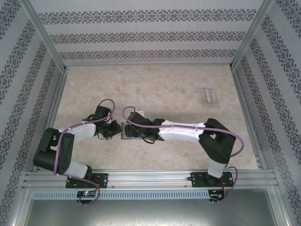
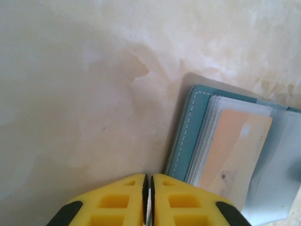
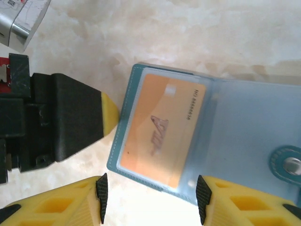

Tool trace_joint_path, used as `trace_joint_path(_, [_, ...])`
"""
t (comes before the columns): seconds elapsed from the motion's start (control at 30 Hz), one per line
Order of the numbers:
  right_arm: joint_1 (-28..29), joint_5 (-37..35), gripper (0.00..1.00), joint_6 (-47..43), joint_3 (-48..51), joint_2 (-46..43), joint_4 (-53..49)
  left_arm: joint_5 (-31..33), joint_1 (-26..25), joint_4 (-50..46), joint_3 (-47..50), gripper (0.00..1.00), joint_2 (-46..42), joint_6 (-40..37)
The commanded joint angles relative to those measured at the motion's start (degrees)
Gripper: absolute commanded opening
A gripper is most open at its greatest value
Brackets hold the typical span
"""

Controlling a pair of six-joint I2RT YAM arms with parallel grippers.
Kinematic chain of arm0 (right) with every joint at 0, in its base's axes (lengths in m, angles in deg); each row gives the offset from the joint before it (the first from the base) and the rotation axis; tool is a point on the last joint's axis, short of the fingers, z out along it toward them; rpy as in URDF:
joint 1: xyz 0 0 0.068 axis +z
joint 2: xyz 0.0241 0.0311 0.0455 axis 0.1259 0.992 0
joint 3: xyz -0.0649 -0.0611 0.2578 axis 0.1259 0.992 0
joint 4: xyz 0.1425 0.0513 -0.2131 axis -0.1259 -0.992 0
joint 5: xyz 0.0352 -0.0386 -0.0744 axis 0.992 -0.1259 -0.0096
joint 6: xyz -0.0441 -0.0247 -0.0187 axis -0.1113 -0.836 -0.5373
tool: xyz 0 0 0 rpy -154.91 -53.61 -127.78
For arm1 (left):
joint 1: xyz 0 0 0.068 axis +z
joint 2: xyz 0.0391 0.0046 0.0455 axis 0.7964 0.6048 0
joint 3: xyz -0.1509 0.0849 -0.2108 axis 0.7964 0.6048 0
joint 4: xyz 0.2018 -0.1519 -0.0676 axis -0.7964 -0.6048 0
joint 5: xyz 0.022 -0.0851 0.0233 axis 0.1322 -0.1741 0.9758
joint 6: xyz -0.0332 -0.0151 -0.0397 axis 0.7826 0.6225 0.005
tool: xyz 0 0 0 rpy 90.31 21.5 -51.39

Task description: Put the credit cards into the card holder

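Note:
The teal card holder (image 3: 235, 122) lies open and flat on the table, its snap dot (image 3: 291, 162) at the right. An orange-tan credit card (image 3: 160, 132) sits inside its left clear pocket. My right gripper (image 3: 151, 197) is open just above the holder's near edge, jaws spanning that pocket and holding nothing. My left gripper (image 2: 148, 181) rests beside the holder's (image 2: 188, 136) left edge, jaws together but for a hairline slit, nothing between them. The same card (image 2: 235, 146) shows there. From above, only the right gripper is over the holder (image 1: 126, 132).
A clear plastic stand (image 1: 208, 96) is at the back right of the marble-patterned table. Patterned walls and metal posts enclose the table on three sides. The left gripper's black body and yellow tip (image 3: 109, 113) sit close to the holder's left edge.

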Motion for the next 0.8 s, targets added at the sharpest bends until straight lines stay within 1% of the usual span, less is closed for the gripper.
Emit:
trace_joint_path(0.0, [-0.65, -1.11, 0.56, 2.59, 4.05, -1.79, -2.13, 0.05, -0.59, 0.13, 1.4, 0.23, 0.24, -1.25])
trace_joint_path(0.1, [-1.25, -1.01, 0.57, 4.38, 6.22, -2.18, -1.86, -0.6, -0.53, -0.74, 0.83, 0.27, 0.1, -1.6])
trace_joint_path(0.17, [-1.33, -1.03, 0.58, 4.92, 7.27, -2.26, -1.5, -0.58, -0.55, -0.78, 0.89, 0.32, -0.64, -1.52])
trace_joint_path(0.27, [-1.77, -1.64, 0.6, 5.34, 8.34, -2.33, -1.79, 0.01, -0.66, -2.01, 0.64, 0.44, -1.8, -2.0])
trace_joint_path(0.33, [-2.37, -1.13, 0.6, 5.75, 9.29, -2.89, -1.55, 0.28, -0.61, -2.95, 0.49, 0.48, -2.92, -2.21])
trace_joint_path(0.47, [-3.2, -1.06, 0.6, 5.38, 11.21, -4.49, -0.45, 1.13, -0.61, -4.91, 0.07, 0.68, -5.08, -3.26])
trace_joint_path(0.5, [-3.46, -0.86, 0.6, 5.38, 11.39, -4.63, -0.32, 1.38, -0.59, -5.54, -0.14, 0.71, -5.39, -3.49])
trace_joint_path(0.57, [-4.17, 0.49, 0.6, 5.31, 12.07, -4.61, 1.19, 0.86, -0.66, -6.25, -0.42, 0.81, -5.92, -4.12])
trace_joint_path(0.6, [-4.28, 1.13, 0.6, 5.27, 12.28, -4.48, 2.05, 0.63, -0.53, -6.25, -0.51, 0.82, -5.94, -4.37])
trace_joint_path(0.63, [-4.48, 1.87, 0.6, 5.23, 12.45, -4.14, 3.16, 0.51, -0.63, -6.31, -0.53, 0.87, -5.85, -4.58])
trace_joint_path(0.77, [-4.81, 4.62, 0.59, 5.48, 11.72, -2.16, 6.3, -0.7, -0.59, -6.68, -0.93, 0.99, -5.27, -5.04])
